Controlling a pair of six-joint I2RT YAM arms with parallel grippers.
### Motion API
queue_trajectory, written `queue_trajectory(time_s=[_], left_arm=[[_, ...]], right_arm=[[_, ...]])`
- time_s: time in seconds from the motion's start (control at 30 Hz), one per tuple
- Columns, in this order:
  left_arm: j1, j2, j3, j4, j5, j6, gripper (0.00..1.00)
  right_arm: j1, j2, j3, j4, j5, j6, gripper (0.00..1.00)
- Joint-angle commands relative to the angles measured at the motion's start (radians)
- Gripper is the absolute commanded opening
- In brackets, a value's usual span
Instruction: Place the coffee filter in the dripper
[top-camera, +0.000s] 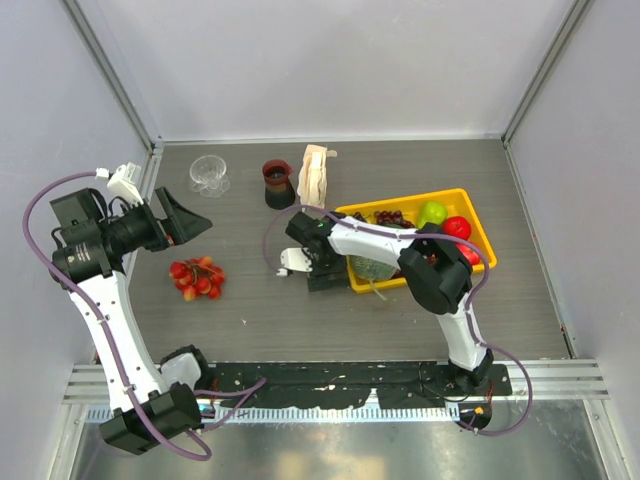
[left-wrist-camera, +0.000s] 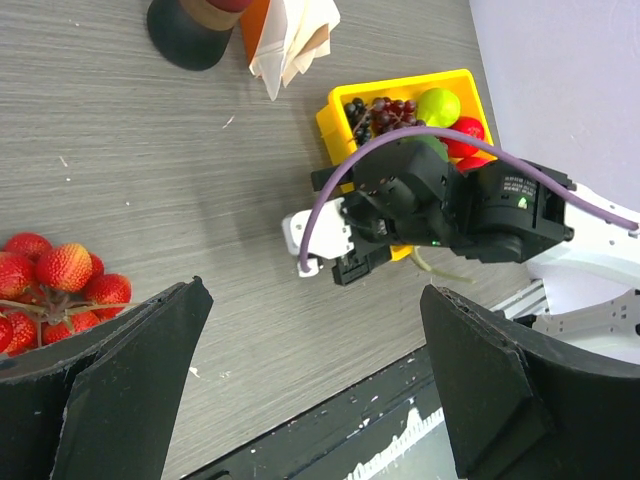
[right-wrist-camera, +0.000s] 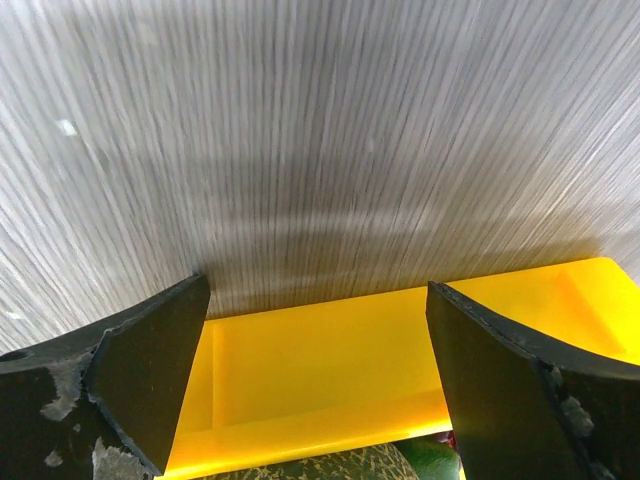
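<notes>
The clear ribbed dripper stands at the back left of the table. No loose coffee filter sheet shows; only the upright beige-white packet with orange marks stands right of the dark brown cup. The packet also shows in the left wrist view. My left gripper is open and empty, held above the table in front of the dripper; in its own view bare table lies between its fingers. My right gripper is open and empty, low at the yellow tray's left wall.
A yellow tray holds grapes, a green apple and red fruit. A bunch of strawberries lies at the left, also in the left wrist view. The table's black front edge runs below the left gripper.
</notes>
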Motion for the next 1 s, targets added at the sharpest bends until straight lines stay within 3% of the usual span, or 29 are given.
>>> queue_trajectory(time_s=[0.0, 0.33, 0.73, 0.87, 0.97], left_arm=[[0.008, -0.015, -0.013, 0.015, 0.035, -0.019, 0.99], [0.008, -0.017, -0.024, 0.021, 0.038, 0.004, 0.99], [0.008, 0.018, 0.000, 0.052, -0.072, 0.147, 0.99], [0.001, 0.072, 0.039, 0.096, -0.116, 0.181, 0.99], [-0.034, 0.135, 0.095, 0.130, -0.161, 0.182, 0.99]], right_arm=[[-0.088, -0.090, -0.076, -0.020, 0.046, -0.056, 0.96], [-0.372, -0.125, -0.086, -0.008, 0.051, -0.163, 0.96], [-0.486, -0.212, -0.106, -0.038, 0.032, -0.195, 0.97], [-0.486, -0.291, -0.048, -0.100, -0.125, -0.082, 1.00], [-0.487, -0.389, -0.017, -0.113, -0.325, 0.015, 0.99]])
